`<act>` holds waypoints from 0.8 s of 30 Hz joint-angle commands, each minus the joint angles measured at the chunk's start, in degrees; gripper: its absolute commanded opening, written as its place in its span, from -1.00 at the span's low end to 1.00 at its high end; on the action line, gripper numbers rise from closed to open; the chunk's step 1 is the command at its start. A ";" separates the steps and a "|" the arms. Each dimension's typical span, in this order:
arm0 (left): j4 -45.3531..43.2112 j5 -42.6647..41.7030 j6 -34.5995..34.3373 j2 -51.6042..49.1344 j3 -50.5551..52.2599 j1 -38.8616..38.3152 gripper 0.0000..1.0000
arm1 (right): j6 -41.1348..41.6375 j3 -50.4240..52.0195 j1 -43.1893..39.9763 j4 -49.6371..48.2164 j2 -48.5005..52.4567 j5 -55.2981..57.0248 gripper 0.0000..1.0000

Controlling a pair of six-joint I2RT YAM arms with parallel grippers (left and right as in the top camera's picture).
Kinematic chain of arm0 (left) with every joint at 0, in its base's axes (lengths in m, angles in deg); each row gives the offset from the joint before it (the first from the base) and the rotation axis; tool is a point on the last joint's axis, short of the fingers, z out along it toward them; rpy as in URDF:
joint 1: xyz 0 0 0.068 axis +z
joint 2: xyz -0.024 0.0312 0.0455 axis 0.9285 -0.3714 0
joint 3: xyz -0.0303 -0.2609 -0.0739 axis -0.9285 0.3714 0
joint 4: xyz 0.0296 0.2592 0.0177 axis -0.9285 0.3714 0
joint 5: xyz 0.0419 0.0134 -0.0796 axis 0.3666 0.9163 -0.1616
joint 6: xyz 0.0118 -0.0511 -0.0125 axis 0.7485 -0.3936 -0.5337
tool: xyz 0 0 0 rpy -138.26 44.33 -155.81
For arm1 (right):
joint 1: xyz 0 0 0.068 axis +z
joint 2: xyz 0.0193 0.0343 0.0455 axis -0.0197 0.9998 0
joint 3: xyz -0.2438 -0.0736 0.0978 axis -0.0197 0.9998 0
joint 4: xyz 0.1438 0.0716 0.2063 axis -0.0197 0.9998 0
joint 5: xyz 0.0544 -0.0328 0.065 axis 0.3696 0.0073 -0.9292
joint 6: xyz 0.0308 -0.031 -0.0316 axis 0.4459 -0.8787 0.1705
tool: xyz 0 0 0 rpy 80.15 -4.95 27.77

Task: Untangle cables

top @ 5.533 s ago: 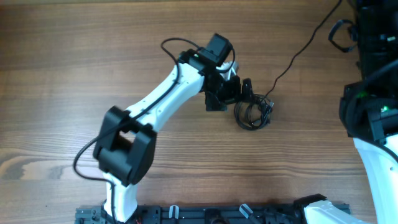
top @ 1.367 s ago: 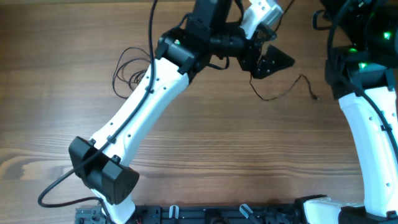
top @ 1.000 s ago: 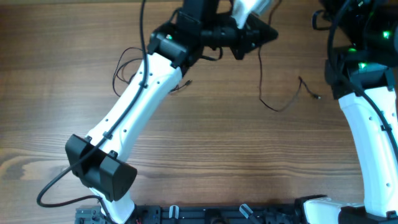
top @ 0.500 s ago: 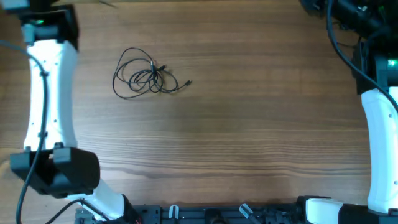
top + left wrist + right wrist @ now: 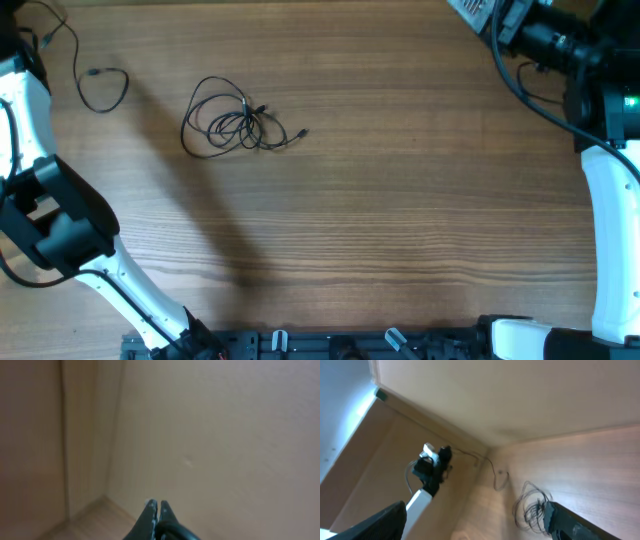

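A knot of thin black cables [image 5: 235,125] lies on the wooden table [image 5: 400,200], left of centre; it also shows as cables [image 5: 535,505] in the right wrist view. One separate cable [image 5: 100,88] loops at the far left corner and rises to my left gripper [image 5: 441,453], which hangs above that corner. In its own view my left gripper [image 5: 156,505] has its jaws pressed together, and the thin wire between them shows as a dark curve at their tips. My right gripper [image 5: 475,525] is open and empty, high at the far right, its dark fingers [image 5: 375,525] wide apart.
My left arm [image 5: 55,215] runs along the table's left edge and casts a long shadow across the wood. My right arm [image 5: 610,200] stands along the right edge with thick black arm cables [image 5: 520,80] near the top right.
The left arm has swung further left, and the single cable now shows at the far left corner. The right gripper has come into view at the top right. The knot has stayed put.
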 commanded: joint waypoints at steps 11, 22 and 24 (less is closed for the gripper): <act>30.82 -16.22 5.38 -10.64 -0.66 3.37 1.00 | -7.39 -0.11 3.26 5.27 -0.11 0.09 0.83; 82.84 -45.27 7.30 -9.90 -20.59 0.44 1.00 | -14.99 0.44 7.08 15.76 1.18 10.97 0.90; 94.79 -39.93 10.19 -9.90 -19.74 -6.80 0.99 | -16.83 0.44 7.10 21.29 1.31 18.27 0.93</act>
